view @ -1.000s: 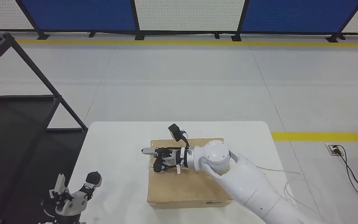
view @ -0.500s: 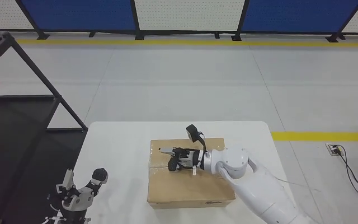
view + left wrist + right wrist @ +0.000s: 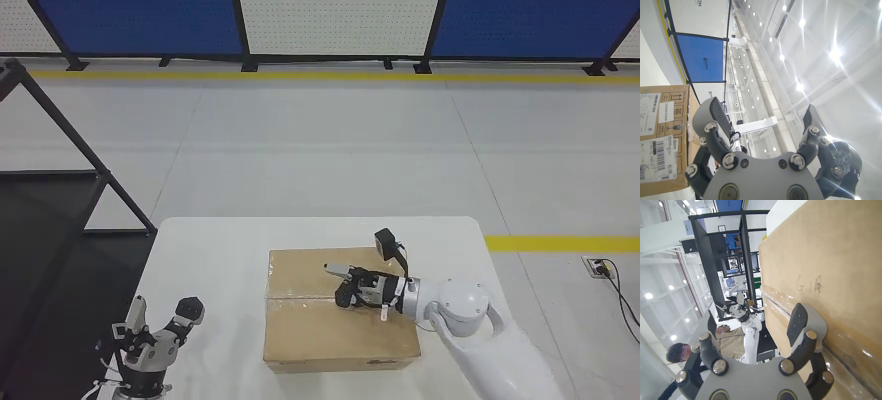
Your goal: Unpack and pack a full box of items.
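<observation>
— On the white table (image 3: pixel 200 270), roughly in the middle, where exactly is the box?

— The cardboard box (image 3: pixel 300 335) sits flat there, flaps shut, with a strip of clear tape (image 3: pixel 776 300) along the seam across its top. The left wrist view shows one side of the box (image 3: pixel 664 123) carrying paper labels (image 3: pixel 651 117).

— And the right claw?

— The right claw (image 3: pixel 338 282) is over the box top, by the taped seam and near the middle of the lid. From its own wrist camera the right claw (image 3: pixel 755 317) stands wide open and has hold of nothing. One of its fingers (image 3: pixel 798 321) lies with its back along the cardboard (image 3: pixel 829 256) just beside the tape; I cannot tell whether it presses on the surface.

— What about the left one?

— The left claw (image 3: pixel 163 312) is at the table's near left corner, well apart from the box. Its wrist view has the left claw (image 3: pixel 762 108) pointing up toward the ceiling lights, fingers spread wide and empty.

— Anything around the table?

— A black metal rack (image 3: pixel 60 200) stands on the floor to the left of it.
</observation>
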`<state>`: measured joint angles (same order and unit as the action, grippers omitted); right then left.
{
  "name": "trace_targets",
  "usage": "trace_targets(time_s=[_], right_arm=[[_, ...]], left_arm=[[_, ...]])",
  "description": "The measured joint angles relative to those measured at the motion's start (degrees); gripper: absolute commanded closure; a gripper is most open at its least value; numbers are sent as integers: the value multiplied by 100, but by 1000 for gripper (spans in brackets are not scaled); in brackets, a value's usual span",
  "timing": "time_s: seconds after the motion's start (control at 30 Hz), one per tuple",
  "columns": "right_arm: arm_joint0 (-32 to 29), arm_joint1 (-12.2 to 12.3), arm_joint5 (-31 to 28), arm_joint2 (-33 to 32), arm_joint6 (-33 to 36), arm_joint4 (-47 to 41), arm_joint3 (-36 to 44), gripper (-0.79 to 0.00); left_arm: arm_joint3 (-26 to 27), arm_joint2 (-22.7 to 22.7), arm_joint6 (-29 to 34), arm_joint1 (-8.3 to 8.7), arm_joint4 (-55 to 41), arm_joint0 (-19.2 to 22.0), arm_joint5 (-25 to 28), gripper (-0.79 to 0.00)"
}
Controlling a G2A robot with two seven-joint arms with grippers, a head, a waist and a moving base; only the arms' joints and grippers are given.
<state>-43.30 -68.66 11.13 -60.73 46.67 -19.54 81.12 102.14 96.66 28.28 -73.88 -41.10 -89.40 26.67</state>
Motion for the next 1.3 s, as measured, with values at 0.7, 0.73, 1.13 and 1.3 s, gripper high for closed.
trace_targets(time_s=[0.7,0.73,1.13,1.3], right_arm=[[-2260,493,-277,-2451,-205,-260,1357,-785],[-2323,501,-308,-2516,-198,-294,1370,-785],[-2775,504,-1296,-3067,-590,-1055,1537,-785],[-2874,494,-1572,-3247,-778,-1361,1772,-784]], left_arm=[[137,-348,-184,-38,433,-5,4,-785],[153,-359,-192,-39,454,-9,4,-785],[406,-348,-270,-46,640,-48,186,-785],[743,-187,-126,-47,159,-28,545,-784]])
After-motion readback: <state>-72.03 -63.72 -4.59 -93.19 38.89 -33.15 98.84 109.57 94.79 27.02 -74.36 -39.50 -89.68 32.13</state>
